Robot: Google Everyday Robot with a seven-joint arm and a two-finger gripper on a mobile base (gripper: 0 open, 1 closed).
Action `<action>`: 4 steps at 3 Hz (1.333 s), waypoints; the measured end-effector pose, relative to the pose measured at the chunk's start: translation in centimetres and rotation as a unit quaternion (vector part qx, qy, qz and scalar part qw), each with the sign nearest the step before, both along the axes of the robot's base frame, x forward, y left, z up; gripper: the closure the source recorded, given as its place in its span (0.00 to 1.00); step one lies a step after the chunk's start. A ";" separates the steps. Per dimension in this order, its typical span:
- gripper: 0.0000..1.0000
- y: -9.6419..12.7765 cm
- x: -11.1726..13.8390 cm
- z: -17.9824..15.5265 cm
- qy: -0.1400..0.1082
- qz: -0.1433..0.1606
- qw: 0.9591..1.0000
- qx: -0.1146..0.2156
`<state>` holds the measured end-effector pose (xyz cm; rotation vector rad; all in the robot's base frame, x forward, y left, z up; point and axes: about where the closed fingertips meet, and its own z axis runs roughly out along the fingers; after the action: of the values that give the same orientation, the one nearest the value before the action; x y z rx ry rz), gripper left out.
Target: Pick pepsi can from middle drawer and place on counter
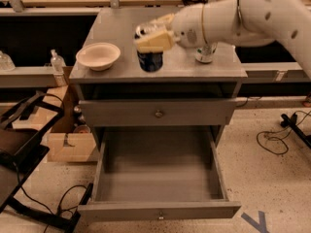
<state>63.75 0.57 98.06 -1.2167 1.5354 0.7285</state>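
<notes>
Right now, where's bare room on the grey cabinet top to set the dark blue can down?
Gripper holds the dark blue pepsi can mid-counter. Bare: flat grey counter behind the cream round bowl; front-right strip between pepsi can and edge. Crowded: back right, white arm over the silver-green can.
</notes>
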 end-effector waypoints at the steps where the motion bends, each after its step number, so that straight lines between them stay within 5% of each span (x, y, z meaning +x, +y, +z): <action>1: 1.00 1.2 6.5 3.6 -0.010 -0.043 0.999 0.028; 2: 1.00 2.4 13.5 6.9 -0.027 -0.095 0.993 0.060; 3: 1.00 2.4 13.5 6.9 -0.027 -0.095 0.993 0.060; 4: 1.00 1.9 15.9 6.7 -0.018 -0.129 0.988 0.078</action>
<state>79.68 2.42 104.75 -0.8904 1.5402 0.6391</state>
